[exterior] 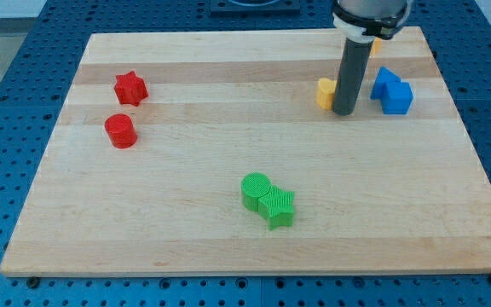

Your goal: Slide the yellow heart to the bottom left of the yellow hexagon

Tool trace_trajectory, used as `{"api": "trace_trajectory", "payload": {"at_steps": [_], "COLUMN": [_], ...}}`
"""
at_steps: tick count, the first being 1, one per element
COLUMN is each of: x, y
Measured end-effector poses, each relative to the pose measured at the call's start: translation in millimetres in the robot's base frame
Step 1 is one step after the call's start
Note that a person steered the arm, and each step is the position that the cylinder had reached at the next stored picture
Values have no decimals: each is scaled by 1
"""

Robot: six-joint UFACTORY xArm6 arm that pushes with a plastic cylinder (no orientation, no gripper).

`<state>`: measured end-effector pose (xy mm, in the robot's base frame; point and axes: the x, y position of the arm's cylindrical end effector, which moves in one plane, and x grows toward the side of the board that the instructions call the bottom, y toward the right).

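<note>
My tip rests on the board at the view's upper right. A yellow block touches the rod's left side, partly hidden by it; its shape cannot be made out. A second yellow block peeks out from behind the rod's right side, higher in the view and mostly hidden. I cannot tell which one is the heart and which the hexagon.
Two blue blocks sit together just right of the rod. A red star and a red cylinder are at the view's left. A green cylinder and a green star touch near the bottom centre.
</note>
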<state>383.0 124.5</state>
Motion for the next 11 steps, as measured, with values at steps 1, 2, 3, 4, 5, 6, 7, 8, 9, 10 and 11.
{"api": "trace_trajectory", "payload": {"at_steps": [1,2,3,4,5,6,7,8,9,10,11], "x": [0,0,0,-1,-7,-31,-49,-53,-52,-59,-80], "y": [-15,-33,-47,-48,-42,-34,-27,-15,-2,10,11]}}
